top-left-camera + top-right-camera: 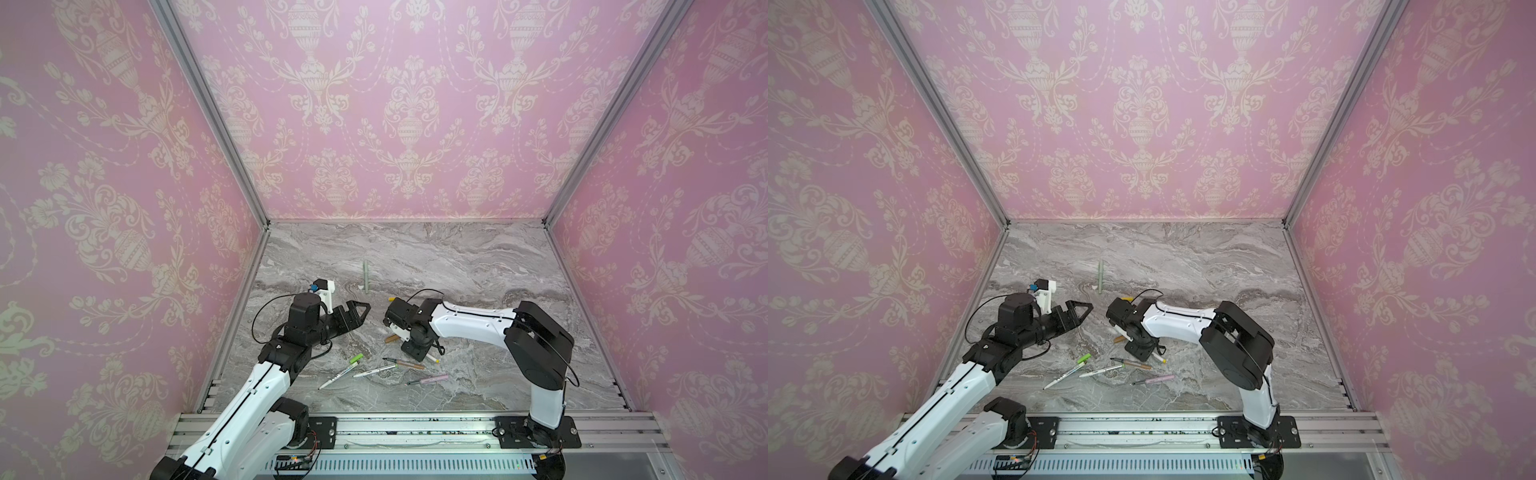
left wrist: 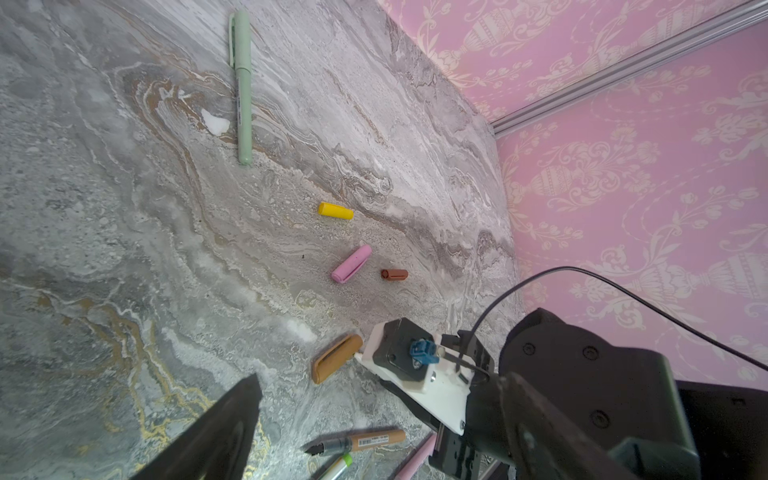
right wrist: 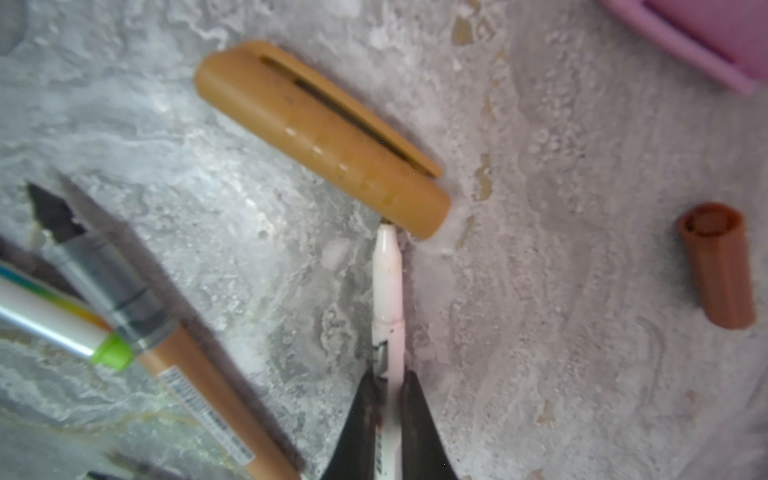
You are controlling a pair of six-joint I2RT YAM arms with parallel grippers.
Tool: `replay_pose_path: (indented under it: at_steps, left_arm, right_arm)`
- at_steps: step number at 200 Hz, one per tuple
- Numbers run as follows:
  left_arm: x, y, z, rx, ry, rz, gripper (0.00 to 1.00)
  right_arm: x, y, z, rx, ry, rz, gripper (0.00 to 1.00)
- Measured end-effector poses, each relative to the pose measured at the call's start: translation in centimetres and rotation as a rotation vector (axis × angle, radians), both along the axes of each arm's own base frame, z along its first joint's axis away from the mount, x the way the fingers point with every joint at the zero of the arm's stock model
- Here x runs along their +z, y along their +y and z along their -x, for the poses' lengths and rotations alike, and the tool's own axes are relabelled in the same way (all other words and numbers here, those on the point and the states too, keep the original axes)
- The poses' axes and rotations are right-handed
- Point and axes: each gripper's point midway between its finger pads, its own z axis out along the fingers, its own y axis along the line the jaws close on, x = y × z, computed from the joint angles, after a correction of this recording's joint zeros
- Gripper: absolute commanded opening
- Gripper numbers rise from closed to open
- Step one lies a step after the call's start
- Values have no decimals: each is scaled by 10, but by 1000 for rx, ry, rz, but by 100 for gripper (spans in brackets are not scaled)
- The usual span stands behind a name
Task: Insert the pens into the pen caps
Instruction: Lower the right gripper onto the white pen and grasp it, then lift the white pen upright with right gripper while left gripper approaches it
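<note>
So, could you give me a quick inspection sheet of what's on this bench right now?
Surface: grey marbled tabletop.
Job's things: green pen capped, far back; yellow cap, pink cap, brown cap, tan cap loose; tan pen, pink pen uncapped near front.
Clutter: nothing seen.
Grippers: left gripper open, empty; right gripper shut on white pen, tip beside the tan cap.
Cables: black cable looping at each wrist.
Surroundings: pink patterned walls, metal frame.

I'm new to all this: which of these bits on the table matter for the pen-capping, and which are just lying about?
Part of the job: white pen, tan cap, brown cap, pink cap, yellow cap, tan pen, pink pen, capped sage-green pen, second white pen, third white pen.

Merely surroundings: marble tabletop, wallpapered walls, metal rail.
</note>
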Motion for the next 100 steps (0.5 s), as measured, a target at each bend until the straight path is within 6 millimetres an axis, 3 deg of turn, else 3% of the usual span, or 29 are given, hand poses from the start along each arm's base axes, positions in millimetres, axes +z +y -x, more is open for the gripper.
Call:
replay_pose_path:
  at_steps: [19,35,66,100]
  left_arm:
    - [12,1,2,0,-48,14,92]
    - [22,-1,3,-12,-86,31,92]
    - [38,-10,6,-72,-152,65,91]
    - [52,-29,6,-177,-183,121,90]
  right_arm:
    - [11,-2,-5,-23,-38,-16,0]
    - [36,1,-11,-64,-83,-84,0]
    - [120,9,-29,-235,-158,-381,0]
    - [208,-1,-62,-516,-142,-816,0]
